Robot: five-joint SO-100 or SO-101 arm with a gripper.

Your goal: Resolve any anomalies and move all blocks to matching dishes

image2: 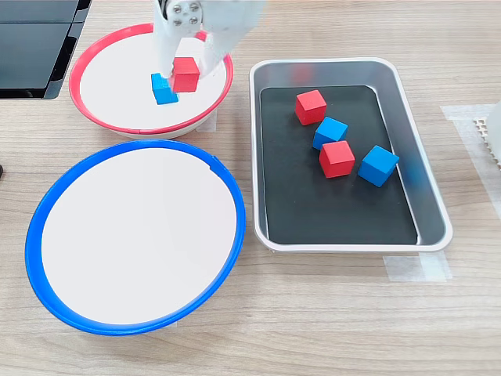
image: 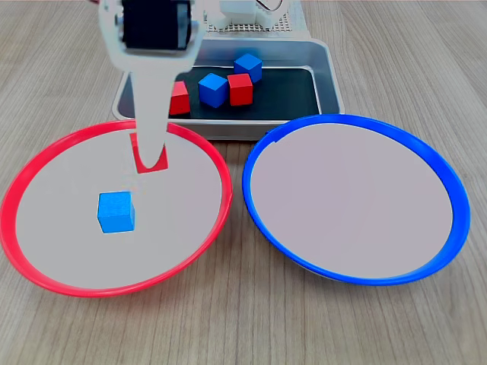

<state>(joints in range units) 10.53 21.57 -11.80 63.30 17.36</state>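
My gripper [image: 151, 148] [image2: 186, 69] hangs over the red-rimmed dish [image: 46, 163] [image2: 102, 117], shut on a red block [image: 141, 157] [image2: 185, 75] that its white finger mostly hides in the first exterior view. Whether the block touches the dish floor I cannot tell. A blue block [image: 116, 211] [image2: 162, 88] lies in the same dish, close beside it. The blue-rimmed dish [image: 449, 190] [image2: 47, 211] holds nothing. In the silver tray [image: 327, 76] [image2: 427, 196] lie two red blocks [image2: 311, 106] [image2: 337, 159] and two blue blocks [image2: 330, 132] [image2: 379, 165].
A black flat object [image2: 35, 39] sits at the second exterior view's upper left, beside the red dish. The arm's white base [image: 251, 15] stands behind the tray in the first exterior view. Tape marks [image2: 415, 268] lie on the wooden table by the tray.
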